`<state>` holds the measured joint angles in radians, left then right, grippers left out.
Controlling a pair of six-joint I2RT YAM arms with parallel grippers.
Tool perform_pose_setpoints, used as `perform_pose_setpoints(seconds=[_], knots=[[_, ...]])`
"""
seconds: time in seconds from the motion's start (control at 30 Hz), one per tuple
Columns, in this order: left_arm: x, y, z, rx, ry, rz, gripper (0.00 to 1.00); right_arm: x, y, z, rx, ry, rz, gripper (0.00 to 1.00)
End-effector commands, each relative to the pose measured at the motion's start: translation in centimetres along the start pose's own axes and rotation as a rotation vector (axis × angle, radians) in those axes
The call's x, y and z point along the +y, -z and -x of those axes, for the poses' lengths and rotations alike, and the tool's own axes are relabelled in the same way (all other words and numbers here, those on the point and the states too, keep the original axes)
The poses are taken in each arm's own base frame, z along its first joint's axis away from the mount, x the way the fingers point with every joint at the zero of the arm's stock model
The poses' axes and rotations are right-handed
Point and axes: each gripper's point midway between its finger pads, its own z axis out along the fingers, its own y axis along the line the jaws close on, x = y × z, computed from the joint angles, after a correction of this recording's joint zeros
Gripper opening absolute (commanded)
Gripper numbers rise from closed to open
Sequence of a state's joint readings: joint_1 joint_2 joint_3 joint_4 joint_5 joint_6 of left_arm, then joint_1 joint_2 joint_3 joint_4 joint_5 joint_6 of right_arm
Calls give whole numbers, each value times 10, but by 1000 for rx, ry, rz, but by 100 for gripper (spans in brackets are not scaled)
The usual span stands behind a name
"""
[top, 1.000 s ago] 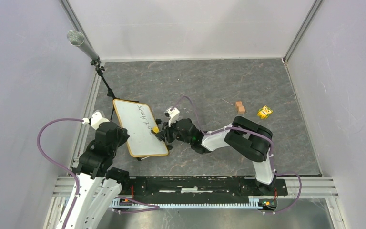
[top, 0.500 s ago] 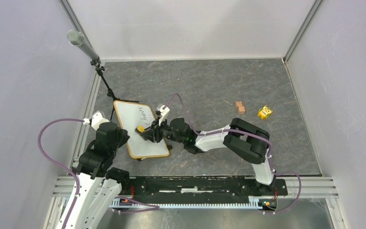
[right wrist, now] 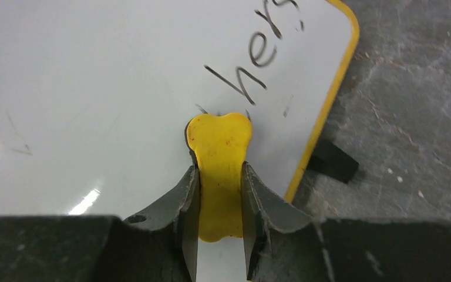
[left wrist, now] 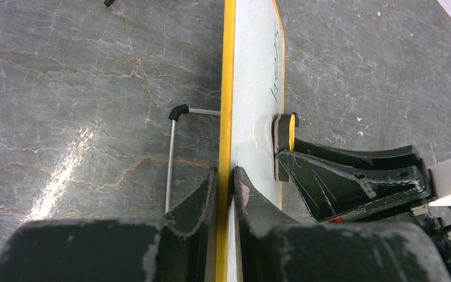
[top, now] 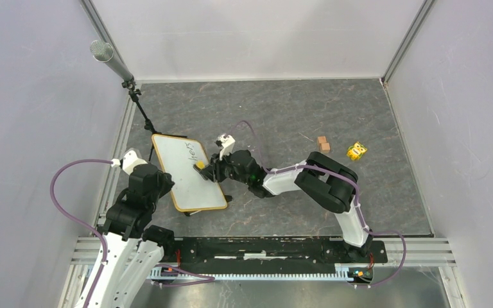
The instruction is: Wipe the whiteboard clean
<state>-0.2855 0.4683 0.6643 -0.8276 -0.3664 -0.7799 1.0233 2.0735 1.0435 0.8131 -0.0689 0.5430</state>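
Observation:
The whiteboard (top: 186, 172) with a yellow frame stands tilted on black feet at the left. Black letters "hers" (right wrist: 258, 53) remain near its far end; the nearer part is wiped white. My left gripper (left wrist: 225, 182) is shut on the whiteboard's yellow edge (left wrist: 228, 88), one finger on each side. My right gripper (right wrist: 220, 182) is shut on a yellow eraser (right wrist: 220, 164) and presses it flat on the board just below the letters. The eraser also shows in the top view (top: 200, 165) and in the left wrist view (left wrist: 284, 144).
A microphone on a black stand (top: 138, 106) rises just behind the board's far corner. Two small brown blocks (top: 323, 144) and a yellow toy (top: 356, 151) lie at the right of the grey mat. A thin metal leg (left wrist: 170, 158) props the board from behind.
My right gripper swept the eraser left over the board, then back right and farther up toward the letters. Part of the writing is gone. The left arm has not moved.

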Motion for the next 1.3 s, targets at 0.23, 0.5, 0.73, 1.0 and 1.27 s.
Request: perform_pose_setpoints(seconds=[0.23,0.5,0.73,1.0,1.27], knots=[[-14,3,-16,84,28,-71,2,59,-36,-24,110,92,105,15],[-11,2,-17,91,35,-44,2,-12,-21,-60,161,17,-8,15],[-11,4,-15,81,38,-55,2,-23,-12,-55,159,41,-62,15],[-11,3,-16,84,39,-53,2,-42,-24,-45,180,80,-74,16],[-11,2,-15,83,33,-46,2,-21,-31,-46,191,79,22,16]])
